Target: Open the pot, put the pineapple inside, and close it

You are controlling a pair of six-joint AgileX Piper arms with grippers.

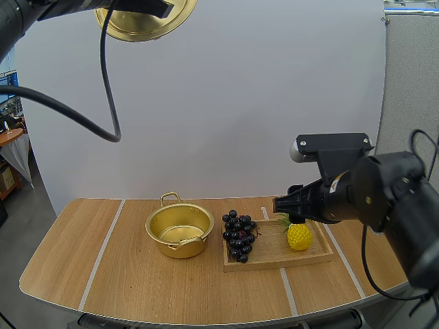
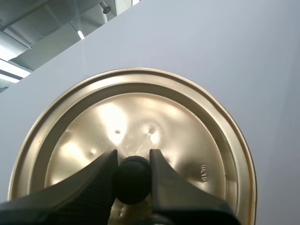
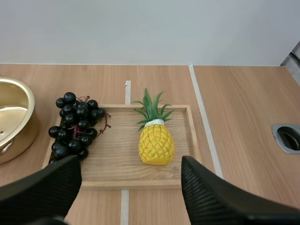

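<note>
The gold pot (image 1: 180,229) stands open on the table, its rim also beside the tray in the right wrist view (image 3: 11,117). High above it my left gripper (image 2: 132,173) is shut on the black knob (image 2: 133,179) of the gold lid (image 1: 145,17), held up near the top left of the high view. A small yellow pineapple (image 1: 299,234) with green leaves lies on the wooden tray (image 1: 315,255). My right gripper (image 3: 129,187) hangs open above and in front of the pineapple (image 3: 155,140), apart from it.
A bunch of dark grapes (image 1: 239,234) lies on the tray's left end, between pineapple and pot (image 3: 75,129). Pale tape lines cross the wooden table (image 1: 103,274). A round metal hole (image 3: 288,137) sits in the tabletop right of the tray.
</note>
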